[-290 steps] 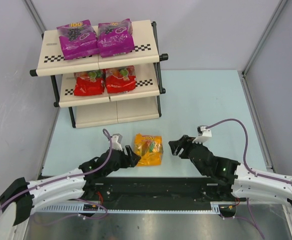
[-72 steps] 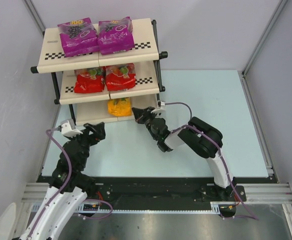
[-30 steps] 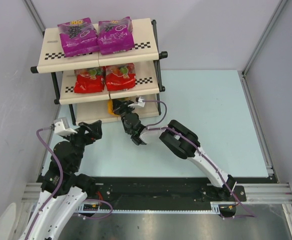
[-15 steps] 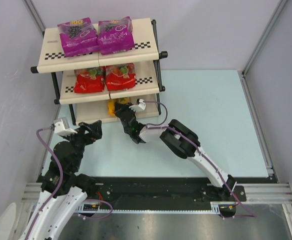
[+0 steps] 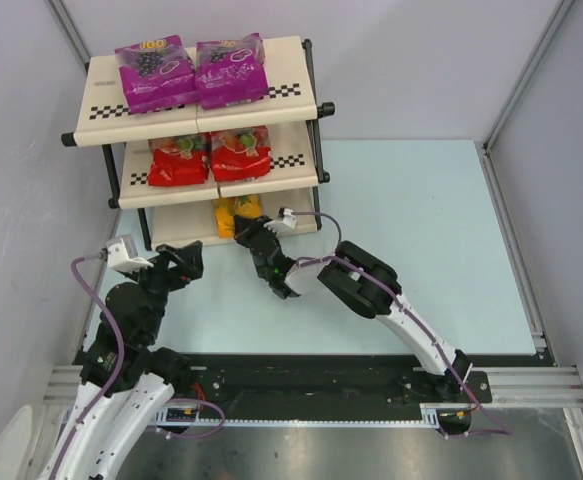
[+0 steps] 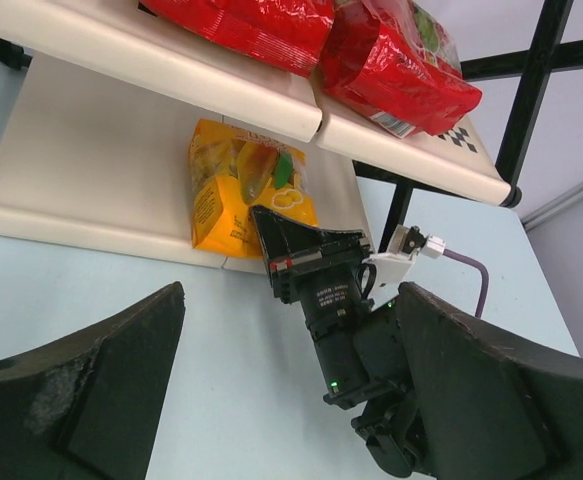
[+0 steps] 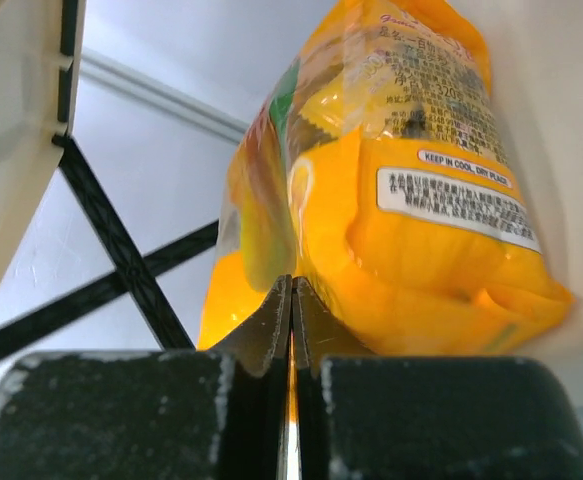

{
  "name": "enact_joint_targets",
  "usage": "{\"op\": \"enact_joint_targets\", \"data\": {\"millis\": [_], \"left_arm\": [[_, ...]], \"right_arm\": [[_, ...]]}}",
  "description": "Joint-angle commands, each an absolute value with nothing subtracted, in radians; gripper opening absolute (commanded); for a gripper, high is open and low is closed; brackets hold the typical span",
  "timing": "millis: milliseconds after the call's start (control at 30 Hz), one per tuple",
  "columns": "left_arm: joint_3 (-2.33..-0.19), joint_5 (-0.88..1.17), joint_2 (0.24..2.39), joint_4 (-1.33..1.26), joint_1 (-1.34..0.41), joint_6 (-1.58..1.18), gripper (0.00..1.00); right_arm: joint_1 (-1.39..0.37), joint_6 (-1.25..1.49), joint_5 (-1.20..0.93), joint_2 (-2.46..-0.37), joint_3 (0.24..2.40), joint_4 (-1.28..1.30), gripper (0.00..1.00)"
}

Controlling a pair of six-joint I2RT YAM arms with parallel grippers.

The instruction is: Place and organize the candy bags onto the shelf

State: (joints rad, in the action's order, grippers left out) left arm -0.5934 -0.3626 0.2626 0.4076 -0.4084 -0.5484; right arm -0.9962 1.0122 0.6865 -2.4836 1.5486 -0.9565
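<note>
A: Tally on the shelf [image 5: 171, 128]?

B: Purple bags [image 5: 153, 75] on its top board, red bags [image 5: 178, 162] on the middle. Orange-yellow bag [image 6: 241, 195] on the bottom board, tilted; I judge it not yet settled.

A: Grippers?

B: Right gripper [image 5: 243, 229] at the bottom board's front, jaws together, seemingly pushing against that bag. Left gripper [image 5: 186, 258] spread, empty, before the shelf.

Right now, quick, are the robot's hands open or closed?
Left gripper: open, holding nothing.
Right gripper: shut, tips against the orange-yellow candy bag; it isn't pinching the bag's edge.
</note>
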Motion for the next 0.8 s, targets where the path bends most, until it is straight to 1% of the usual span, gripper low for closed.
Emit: {"op": "enact_joint_targets", "data": {"millis": [0, 233, 333, 367, 467, 500, 567, 600, 633, 667, 700, 733, 767], "left_arm": [[-0.653, -0.357, 0.262, 0.411, -0.413, -0.523, 0.92], [-0.693, -0.351, 0.262, 0.454, -0.411, -0.525, 0.93], [-0.721, -0.348, 0.268, 0.488, -0.411, -0.522, 0.95], [-0.730, -0.344, 0.279, 0.500, -0.413, -0.520, 0.96], [-0.768, -0.333, 0.293, 0.557, -0.413, -0.517, 0.98], [-0.790, -0.331, 0.293, 0.575, -0.411, -0.520, 0.99], [-0.805, -0.321, 0.293, 0.621, -0.413, -0.520, 1.00], [-0.822, -0.319, 0.288, 0.639, -0.411, -0.523, 1.00], [-0.828, -0.318, 0.285, 0.673, -0.411, -0.526, 1.00], [-0.834, -0.316, 0.284, 0.689, -0.413, -0.528, 1.00], [-0.845, -0.314, 0.278, 0.701, -0.411, -0.528, 1.00], [-0.848, -0.307, 0.276, 0.727, -0.411, -0.528, 1.00], [-0.850, -0.304, 0.276, 0.739, -0.411, -0.529, 1.00]], "right_arm": [[-0.997, 0.862, 0.666, -2.398, 1.476, -1.148, 0.00], [-1.025, 0.796, 0.629, -2.289, 1.341, -1.281, 0.00], [-1.048, 0.801, 0.632, -2.205, 1.224, -1.302, 0.00], [-1.054, 0.805, 0.627, -2.180, 1.150, -1.304, 0.00], [-1.091, 0.796, 0.612, -2.060, 1.033, -1.301, 0.00], [-1.106, 0.782, 0.609, -1.999, 0.961, -1.296, 0.01], [-1.153, 0.729, 0.591, -1.921, 0.884, -1.276, 0.03], [-1.169, 0.709, 0.589, -1.881, 0.823, -1.211, 0.07], [-1.207, 0.674, 0.591, -1.783, 0.798, -1.159, 0.13], [-1.221, 0.660, 0.585, -1.734, 0.773, -1.102, 0.23], [-1.235, 0.651, 0.584, -1.677, 0.732, -0.980, 0.53], [-1.265, 0.641, 0.592, -1.572, 0.718, -0.903, 0.64], [-1.282, 0.644, 0.635, -1.507, 0.709, -0.720, 0.85]]}}
